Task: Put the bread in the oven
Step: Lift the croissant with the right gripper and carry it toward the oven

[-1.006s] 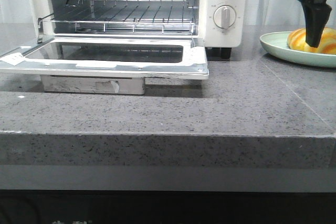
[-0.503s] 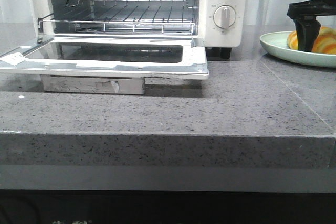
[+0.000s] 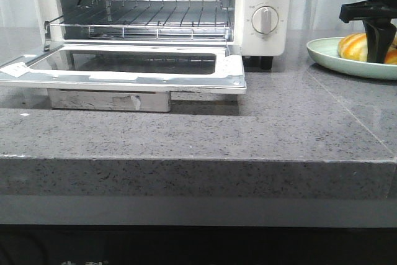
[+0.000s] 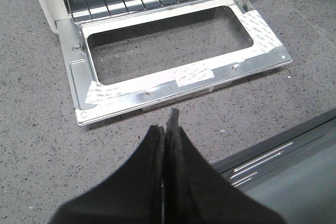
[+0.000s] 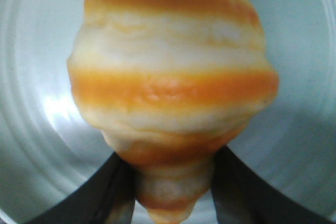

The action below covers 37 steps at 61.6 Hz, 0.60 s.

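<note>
The bread (image 3: 353, 46), a glossy yellow roll with orange stripes, lies on the pale green plate (image 3: 329, 57) at the far right. My right gripper (image 3: 378, 51) stands down over it. In the right wrist view the black fingers (image 5: 113, 187) press on both sides of the narrow end of the bread (image 5: 173, 87), so my right gripper (image 5: 170, 182) is shut on it. The white oven (image 3: 245, 4) stands at the back left with its door (image 3: 124, 76) folded down flat and its wire rack (image 3: 155, 17) bare. My left gripper (image 4: 167, 124) is shut and empty, in front of the door (image 4: 157, 85).
The oven door juts out over the grey stone counter (image 3: 279, 128) and rests on a metal block (image 3: 108, 99). Oven dials (image 3: 265, 20) face forward between the door and the plate. The counter's front edge is close in the left wrist view (image 4: 273, 145).
My right gripper came down from above the bread to plate level, then shifted a little to the right across the bread. The bread stayed on the plate. The left arm has not moved.
</note>
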Tool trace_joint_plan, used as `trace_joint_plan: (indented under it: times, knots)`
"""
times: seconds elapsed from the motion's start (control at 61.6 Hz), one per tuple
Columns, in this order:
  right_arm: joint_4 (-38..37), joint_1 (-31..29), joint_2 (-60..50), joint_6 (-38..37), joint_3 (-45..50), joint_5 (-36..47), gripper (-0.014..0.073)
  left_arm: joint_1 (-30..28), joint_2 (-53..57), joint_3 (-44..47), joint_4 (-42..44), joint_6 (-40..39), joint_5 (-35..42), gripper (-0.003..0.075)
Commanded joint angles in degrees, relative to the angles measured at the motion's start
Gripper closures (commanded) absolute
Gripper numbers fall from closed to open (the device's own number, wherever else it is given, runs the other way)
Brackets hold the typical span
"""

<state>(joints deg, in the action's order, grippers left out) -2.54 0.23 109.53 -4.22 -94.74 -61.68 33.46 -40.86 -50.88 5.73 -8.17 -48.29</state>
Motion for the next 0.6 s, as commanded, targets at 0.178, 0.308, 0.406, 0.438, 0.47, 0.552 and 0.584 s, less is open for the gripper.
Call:
trace_joint_plan:
  times: [0.178,0.308,0.406,0.438,0.47,0.552,0.584]
  knots:
    - [0.35,-0.33,-10.52,0.59,-1.79,-0.83,0.0370,0.17,0.14,-1.58,0.31,-0.44,3.85,0.0739]
    - [2.54,-0.33,-16.08,0.59,0.44,-0.48,0.0370,0.17,0.14,-1.58,0.31,-0.44,3.96,0.0739]
    - [3.59,-0.09,-21.04,0.82,4.22,1.07,0.0370,0.17,0.14,-1.58,0.31,-0.44,3.96,0.0739]
    - [3.87,0.03,-23.04,1.12,6.25,1.07,0.0370,0.17,0.14,-1.58,0.31,-0.44,3.96,0.0739]
    - [4.05,0.22,-25.10,1.26,7.61,1.07,0.0370,0.17,0.14,-1.58,0.31,-0.44,3.96,0.0739]
    - [4.10,1.20,-29.25,1.26,10.89,0.99,0.0370,0.17,0.14,-1.58,0.31,-0.44,3.96,0.0739]
    - [4.10,1.66,-31.25,1.26,12.26,0.71,0.0370,0.17,0.14,-1.58,0.31,-0.44,3.96,0.0739]
